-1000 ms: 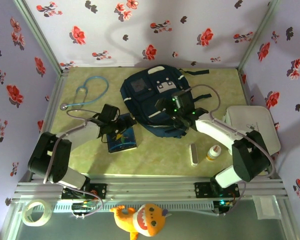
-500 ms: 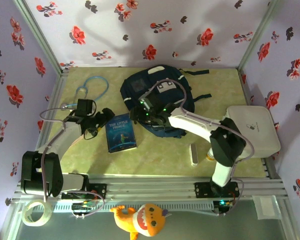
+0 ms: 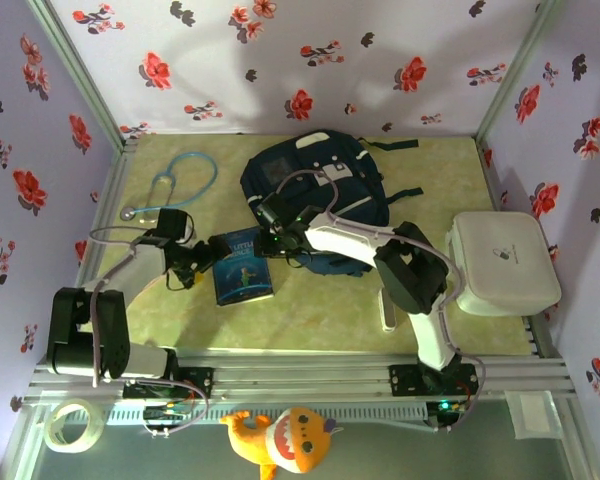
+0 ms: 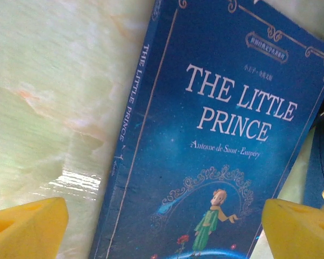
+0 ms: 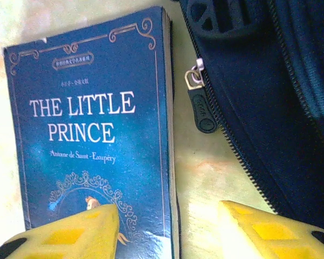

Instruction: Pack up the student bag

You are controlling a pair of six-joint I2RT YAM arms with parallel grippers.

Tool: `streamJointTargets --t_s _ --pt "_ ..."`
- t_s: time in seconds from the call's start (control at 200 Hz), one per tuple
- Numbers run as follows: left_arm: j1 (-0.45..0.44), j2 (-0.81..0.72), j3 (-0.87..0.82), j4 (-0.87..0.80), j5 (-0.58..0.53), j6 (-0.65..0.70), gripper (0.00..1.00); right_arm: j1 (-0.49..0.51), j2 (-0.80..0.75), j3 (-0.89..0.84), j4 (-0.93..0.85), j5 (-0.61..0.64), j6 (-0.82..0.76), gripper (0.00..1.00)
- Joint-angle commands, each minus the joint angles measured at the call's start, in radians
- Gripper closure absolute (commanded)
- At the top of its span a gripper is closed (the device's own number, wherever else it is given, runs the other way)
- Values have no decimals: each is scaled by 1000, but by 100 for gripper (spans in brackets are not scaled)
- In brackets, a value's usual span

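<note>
Lying limp at mid-back of the tabletop (image 3: 435, 165), the student bag (image 3: 315, 190) is judged soft and floppy, best taken by its zipper pull (image 5: 201, 108). The jaws of the left gripper (image 4: 162, 224) and right gripper (image 5: 170, 229) are seen spread and empty above the Little Prince paperback (image 3: 242, 268) just beside it.

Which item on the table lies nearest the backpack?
The blue book, right beside the backpack; the stethoscope and white case lie farther away.
</note>
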Motion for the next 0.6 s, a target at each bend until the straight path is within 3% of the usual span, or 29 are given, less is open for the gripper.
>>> streamJointTargets --t_s 0.0,0.14,0.595 --pt "3 26 -14 -25 35 46 10 9 29 32 -42 -21 -12 53" --pt "-1 63 -17 -13 67 52 14 11 62 52 -60 -38 -16 63" --pt "-18 121 -5 1 80 68 30 11 126 83 -92 -53 -28 70"
